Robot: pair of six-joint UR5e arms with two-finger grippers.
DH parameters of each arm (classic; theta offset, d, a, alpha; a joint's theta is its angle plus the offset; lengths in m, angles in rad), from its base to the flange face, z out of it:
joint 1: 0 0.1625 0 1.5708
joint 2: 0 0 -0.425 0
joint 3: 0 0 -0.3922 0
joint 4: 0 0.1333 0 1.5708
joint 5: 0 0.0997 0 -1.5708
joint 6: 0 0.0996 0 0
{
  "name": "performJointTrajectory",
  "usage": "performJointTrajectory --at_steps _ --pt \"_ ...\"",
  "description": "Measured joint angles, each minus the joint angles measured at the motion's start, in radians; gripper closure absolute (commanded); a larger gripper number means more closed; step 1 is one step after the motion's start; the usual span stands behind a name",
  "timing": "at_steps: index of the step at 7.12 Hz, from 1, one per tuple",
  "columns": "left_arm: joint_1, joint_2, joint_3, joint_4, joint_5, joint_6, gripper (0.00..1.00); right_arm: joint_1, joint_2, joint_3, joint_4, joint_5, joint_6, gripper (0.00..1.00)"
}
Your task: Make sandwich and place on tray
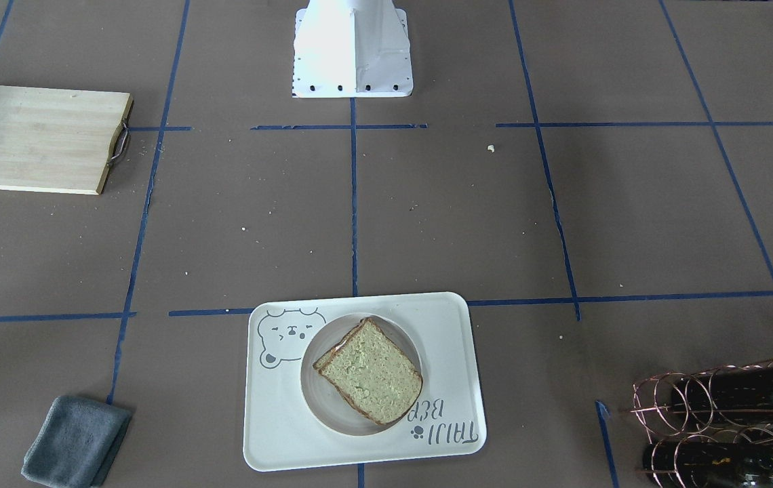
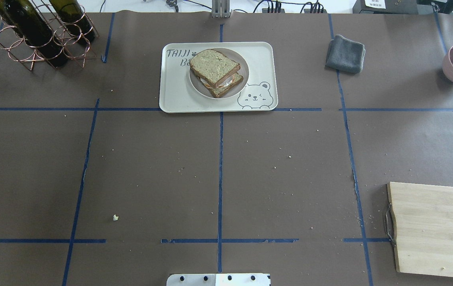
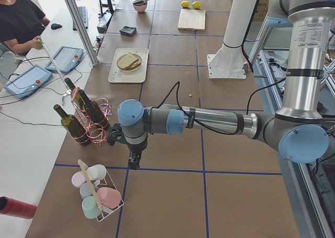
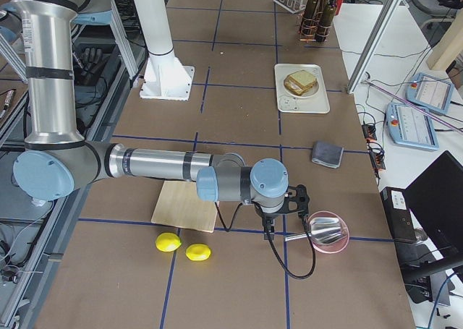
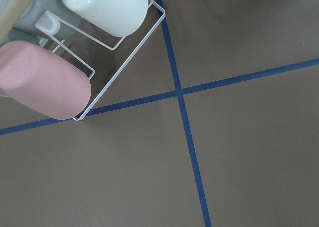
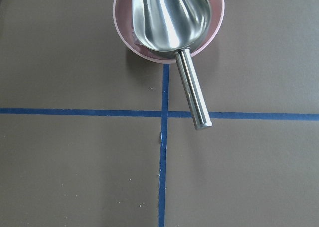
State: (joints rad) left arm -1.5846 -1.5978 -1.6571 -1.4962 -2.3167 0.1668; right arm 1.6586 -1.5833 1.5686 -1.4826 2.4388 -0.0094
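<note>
**A:** What is the surface?

**B:** A long table (image 2: 151,167) covered in brown paper, divided into squares by lines of blue tape (image 2: 220,178), with crumbs (image 2: 115,217) scattered over it.

**A:** What lies on it?

**B:** A cream tray (image 2: 175,89) at the far middle. To its right is a folded grey cloth (image 2: 345,53), and further right a pink bowl (image 2: 451,73). A copper wire bottle rack (image 2: 12,48) stands at the far left. A wooden cutting board (image 2: 437,230) lies on the near right, with two lemons (image 4: 168,242) just past it. A white wire mug rack (image 5: 119,66) stands at the left end. The white robot base (image 1: 352,68) stands at the near middle.
</note>
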Motion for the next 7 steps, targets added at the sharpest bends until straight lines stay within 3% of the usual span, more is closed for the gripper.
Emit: performJointTrajectory --at_steps 5,7 --pt "0.000 0.013 0.013 0.006 -0.031 -0.023 0.00 0.020 -0.060 0.004 -0.008 -0.004 0.001 0.00" --pt "0.000 0.029 0.037 0.005 -0.033 -0.024 0.00 0.021 -0.066 0.020 -0.073 -0.003 0.002 0.00"
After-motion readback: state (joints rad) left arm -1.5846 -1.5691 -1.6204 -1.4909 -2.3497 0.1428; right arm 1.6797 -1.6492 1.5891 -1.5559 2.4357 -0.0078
